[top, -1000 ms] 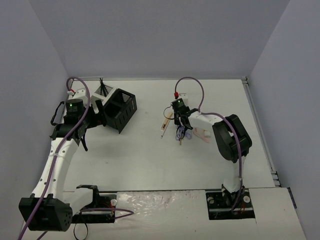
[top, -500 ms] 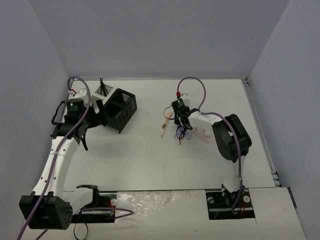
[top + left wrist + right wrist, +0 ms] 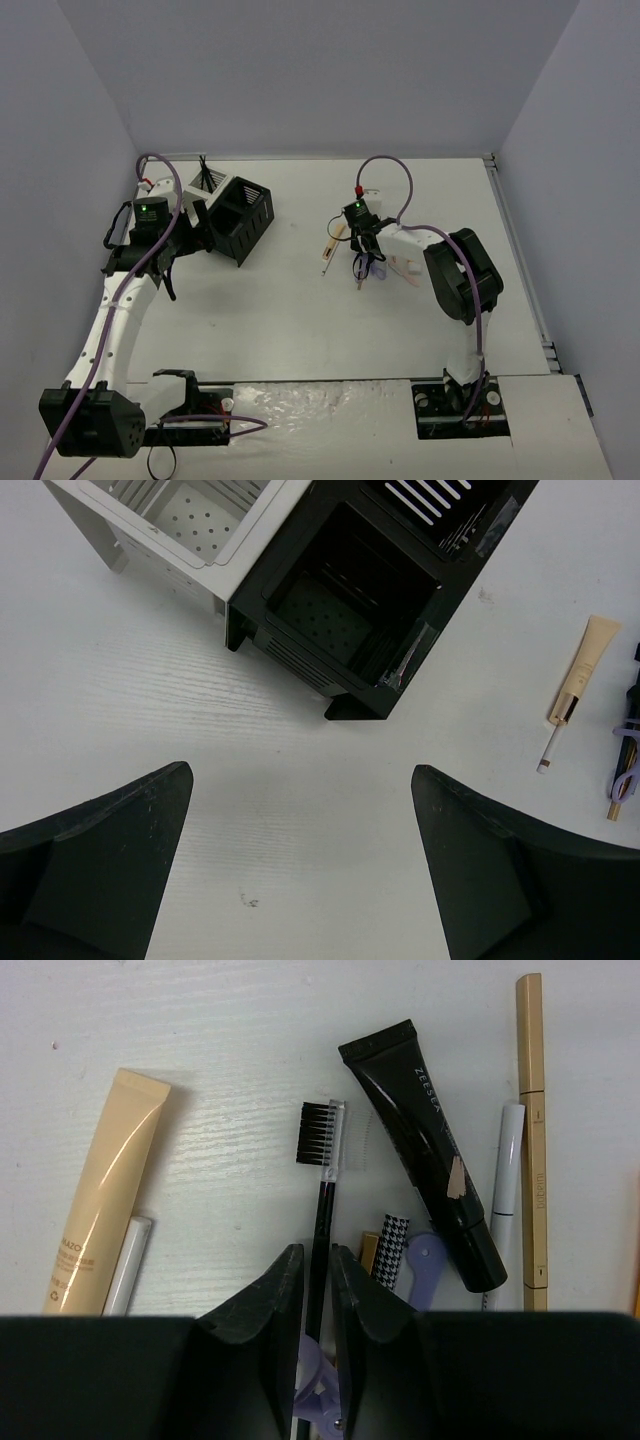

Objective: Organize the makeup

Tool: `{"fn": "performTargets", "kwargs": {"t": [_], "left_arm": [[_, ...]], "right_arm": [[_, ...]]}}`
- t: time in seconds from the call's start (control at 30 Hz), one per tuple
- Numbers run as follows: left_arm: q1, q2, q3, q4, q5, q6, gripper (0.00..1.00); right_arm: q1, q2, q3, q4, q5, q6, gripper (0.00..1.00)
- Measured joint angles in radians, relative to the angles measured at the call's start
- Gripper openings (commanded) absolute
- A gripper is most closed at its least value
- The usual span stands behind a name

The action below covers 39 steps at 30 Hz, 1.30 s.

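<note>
A white table (image 3: pixel 300 330) seen from above, two robot arms bolted at its six o'clock edge. The left arm (image 3: pixel 112 315) reaches toward ten o'clock; the right arm (image 3: pixel 455 275) folds in toward the centre.

At ten o'clock stands a black mesh box (image 3: pixel 245 215), with a white mesh box (image 3: pixel 205 182) touching it on its eleven o'clock side. The left gripper (image 3: pixel 300 780) hangs near the black box, jaws spread wide and holding nothing.

The makeup lies in a loose cluster just right of centre, well apart from both boxes. The right gripper (image 3: pixel 318 1260) sits low over it, jaws pinched on the handle of a thin black brush (image 3: pixel 322 1150) whose bristles point to twelve o'clock.

- **Nine o'clock of the brush:** a beige tube (image 3: pixel 105 1195).
- **Two o'clock:** a black tube (image 3: pixel 425 1150).
- **Three o'clock:** a white pencil (image 3: pixel 506 1170) and a tan pencil (image 3: pixel 530 1110), side by side.
- **Under and beside the fingertips:** a lilac looped piece (image 3: pixel 425 1260).

The likely risks come from the slim handle and the crowding. The brush could swivel or slip out on lifting, and the lilac loop may snag on the fingers and be dragged along.
</note>
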Motion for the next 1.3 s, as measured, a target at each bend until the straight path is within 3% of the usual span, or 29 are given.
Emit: {"fn": "performTargets", "kwargs": {"t": [0.17,0.87,1.07,1.3], "left_arm": [[0.0,0.0,0.0,0.0,0.0,0.0,0.89],[0.0,0.001,0.0,0.0,0.023,-0.002,0.89],[0.0,0.001,0.0,0.006,0.063,-0.022,0.89],[-0.011,0.001,0.011,0.06,0.203,-0.111,0.89]], "right_arm": [[0.0,0.01,0.012,0.001,0.0,0.0,0.0],[-0.012,0.103,0.221,0.023,-0.013,-0.07,0.0],[-0.013,-0.049,0.117,0.17,-0.092,-0.168,0.0],[-0.012,-0.366,-0.052,0.361,-0.323,-0.294,0.0]]}}
